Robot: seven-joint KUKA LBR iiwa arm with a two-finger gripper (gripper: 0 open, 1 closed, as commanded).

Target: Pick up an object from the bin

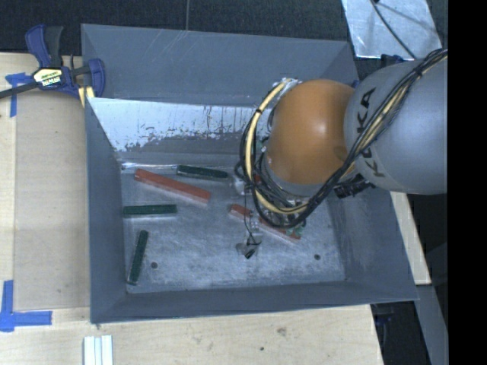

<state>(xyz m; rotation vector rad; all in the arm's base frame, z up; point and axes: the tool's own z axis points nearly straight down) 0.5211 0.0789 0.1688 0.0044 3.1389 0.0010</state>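
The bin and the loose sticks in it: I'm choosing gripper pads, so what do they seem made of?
Bin: grey metal with a matte finish; the floor is scuffed pale and the back wall is scratched. Red stick and the dark green stick below it: flat bars of dull, even colour, likely plastic or painted wood; the look leaves it open.

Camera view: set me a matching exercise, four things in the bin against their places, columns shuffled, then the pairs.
Things:
1. red stick
2. back green stick
3. front green stick
4. gripper

Places:
A. front left corner, pointing towards the front wall
B. right of centre
C. by the back wall, mid-bin
D. left half, slanting

Pairs: 1-D, 2-C, 3-A, 4-B
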